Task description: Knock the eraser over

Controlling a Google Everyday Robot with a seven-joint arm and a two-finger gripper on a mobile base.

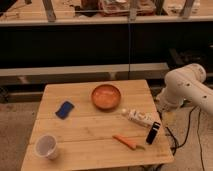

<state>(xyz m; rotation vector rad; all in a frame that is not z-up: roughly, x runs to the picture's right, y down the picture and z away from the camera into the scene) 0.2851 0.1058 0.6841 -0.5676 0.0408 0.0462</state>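
Note:
The eraser (153, 133) is a thin black block with a pale stripe. It stands on end, slightly tilted, near the table's right edge, just right of the carrot (128, 142) and below the end of the white tube (137, 117). My white arm (185, 87) comes in from the right. My gripper (164, 114) hangs at the arm's lower end, just past the table's right edge, above and to the right of the eraser and apart from it.
On the wooden table (80, 132) are an orange bowl (106, 96) at the back middle, a flat blue pad (64, 109) at the left and a clear plastic cup (46, 146) at the front left. A dark shelf unit stands behind the table.

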